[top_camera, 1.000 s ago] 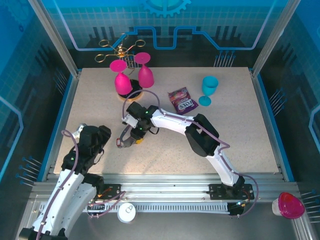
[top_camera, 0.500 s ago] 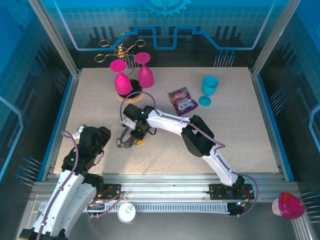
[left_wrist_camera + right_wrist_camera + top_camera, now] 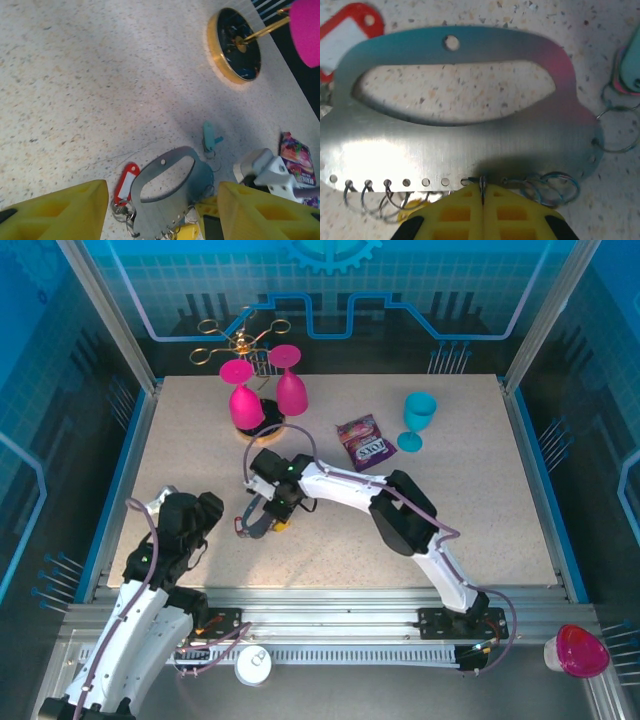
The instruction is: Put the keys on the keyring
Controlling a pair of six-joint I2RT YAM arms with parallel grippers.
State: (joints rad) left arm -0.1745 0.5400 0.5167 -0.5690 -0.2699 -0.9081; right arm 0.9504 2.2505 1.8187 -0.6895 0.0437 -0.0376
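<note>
One real change since a second ago, starting up top: seeing the right gripper gone from part-open to pinched shut, down on the keyring at the middle-left of the table. Hardly any drift in that arm otherwise. Spotting the left gripper parked near the keyring without touching it, same place as before. Can just about read "FOX'S" on the purple packet further back. No other writing to make out here.

Over to the left wrist: looking at yellow fingers spread well apart with nothing held. Just ahead, seeing the keyring lying flat, really a metal plate with a long slot and a row of small holes. Also spotting a red key tag at its left edge, a teal key tag just beyond it, and a yellow key tag peeking out underneath. Nothing but a blank white window on the red one. Can't read the packet from this angle.

On to the right wrist: seeing both fingers pressed together on a thin wire ring hanging at the plate's bottom edge. Reads to me as the grip being made, so probably set to hold that ring ready for a key. Hard to say whether the red or teal tags are hooked on yet. No stamp or label on the plate.
</note>
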